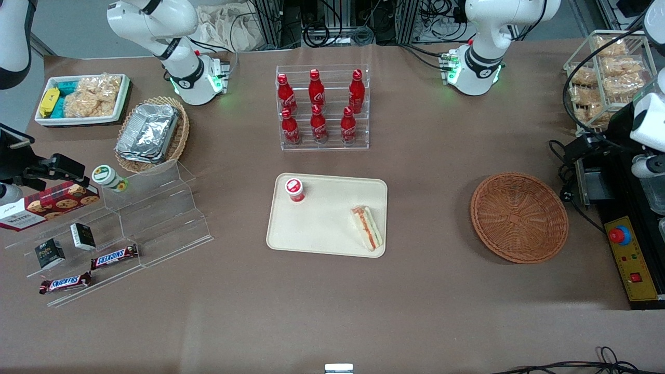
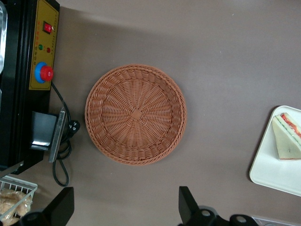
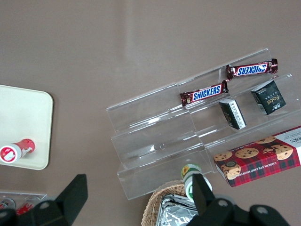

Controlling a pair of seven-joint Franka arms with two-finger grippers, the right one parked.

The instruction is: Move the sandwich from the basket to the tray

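Observation:
The sandwich (image 1: 367, 227) lies on the beige tray (image 1: 322, 231), near the tray's edge toward the working arm's end; its red and pale filling stripe faces up. It also shows in the left wrist view (image 2: 288, 139), on the tray's corner (image 2: 273, 174). The round reddish-brown basket (image 1: 519, 217) is empty and sits on the table beside the tray. My left gripper (image 2: 126, 209) is open and empty, high above the table next to the basket (image 2: 136, 114), touching nothing.
A small red-capped bottle (image 1: 294, 189) lies on the tray. A black control box with a red button (image 1: 619, 235) stands beside the basket. A rack of cola bottles (image 1: 323, 106) stands farther from the camera. An acrylic snack shelf (image 1: 130, 223) sits toward the parked arm's end.

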